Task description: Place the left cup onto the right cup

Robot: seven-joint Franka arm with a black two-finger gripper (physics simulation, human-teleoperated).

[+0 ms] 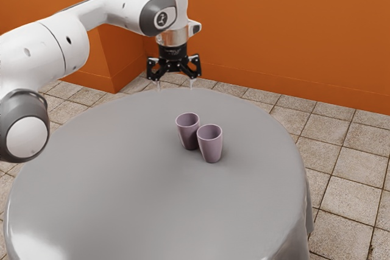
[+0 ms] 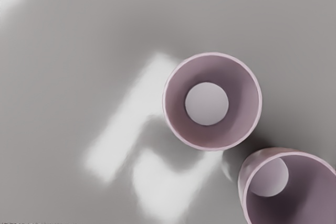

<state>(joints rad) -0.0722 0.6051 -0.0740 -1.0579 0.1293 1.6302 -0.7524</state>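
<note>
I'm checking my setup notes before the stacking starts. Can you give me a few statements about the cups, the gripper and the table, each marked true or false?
1. The cup at the exterior view's left and the cup at its right both stand upright on the table. True.
2. The gripper is shut on a cup. False: it is open, up in the air beyond the cups, holding nothing.
3. One cup is stacked on the other. False: they stand side by side on the tabletop.
4. Both cups are empty. True: the wrist view shows their bare bottoms.
5. The table is square. False: it is round.
</note>
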